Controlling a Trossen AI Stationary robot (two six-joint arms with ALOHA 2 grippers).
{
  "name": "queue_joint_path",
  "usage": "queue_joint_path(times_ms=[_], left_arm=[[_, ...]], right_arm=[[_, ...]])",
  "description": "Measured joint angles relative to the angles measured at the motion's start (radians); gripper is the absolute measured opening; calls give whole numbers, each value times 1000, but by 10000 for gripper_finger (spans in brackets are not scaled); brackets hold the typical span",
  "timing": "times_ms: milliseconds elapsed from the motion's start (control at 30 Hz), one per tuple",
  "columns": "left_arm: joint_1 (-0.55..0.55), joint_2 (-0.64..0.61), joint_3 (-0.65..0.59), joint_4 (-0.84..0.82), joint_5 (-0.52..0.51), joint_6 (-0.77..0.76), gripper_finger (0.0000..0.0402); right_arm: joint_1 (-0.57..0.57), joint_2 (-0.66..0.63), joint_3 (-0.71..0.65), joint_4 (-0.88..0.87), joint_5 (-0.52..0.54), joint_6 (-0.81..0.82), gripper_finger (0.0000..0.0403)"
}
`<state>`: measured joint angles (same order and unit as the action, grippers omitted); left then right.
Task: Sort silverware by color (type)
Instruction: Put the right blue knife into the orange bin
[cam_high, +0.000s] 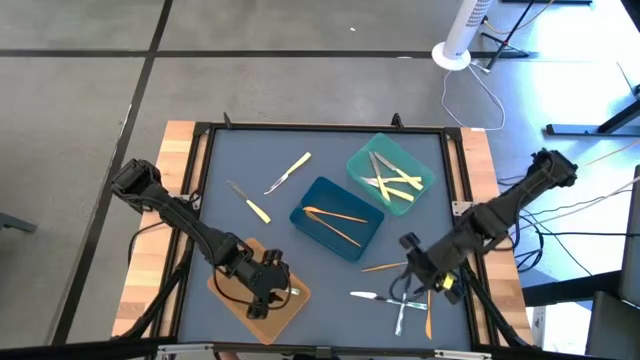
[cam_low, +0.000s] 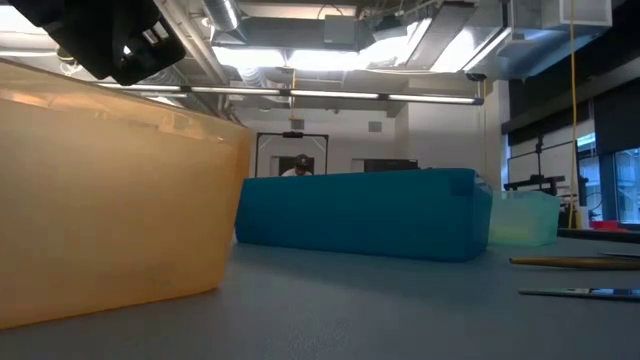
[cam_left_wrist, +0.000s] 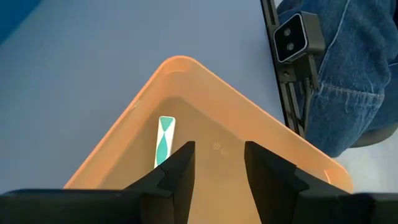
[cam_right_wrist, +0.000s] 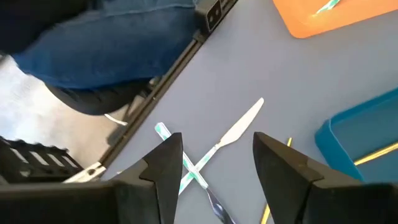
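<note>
My left gripper hangs open above the orange tray at the near left. A teal-and-white patterned piece lies flat in that tray. My right gripper is open above the near right of the mat. Below it, a silvery knife lies crossed over another patterned-handled piece. More silverware lies loose: two yellow-handled knives at the far left, and orange pieces at the near right. Orange pieces lie in the blue tray, pale yellow ones in the teal tray.
The black frame borders the mat, with wooden table strips beside it. A person in jeans sits at the near edge. In the low view the orange tray fills the left, with the blue tray behind it.
</note>
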<state>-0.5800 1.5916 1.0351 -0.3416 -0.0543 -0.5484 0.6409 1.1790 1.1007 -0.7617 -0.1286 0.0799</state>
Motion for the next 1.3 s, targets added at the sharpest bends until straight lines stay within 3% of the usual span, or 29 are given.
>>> queue_joint_path(times_ms=[467,700,1300], left_arm=[[0,0,0,0,-38,0,133],[0,0,0,0,-38,0,133],[-4,0,-1,-1,-37,0,133]], right_arm=[[174,230,0,-64,101,-11,184],[178,343,0,-79,168,-85,184],[178,471,0,-75,171,-88,184]])
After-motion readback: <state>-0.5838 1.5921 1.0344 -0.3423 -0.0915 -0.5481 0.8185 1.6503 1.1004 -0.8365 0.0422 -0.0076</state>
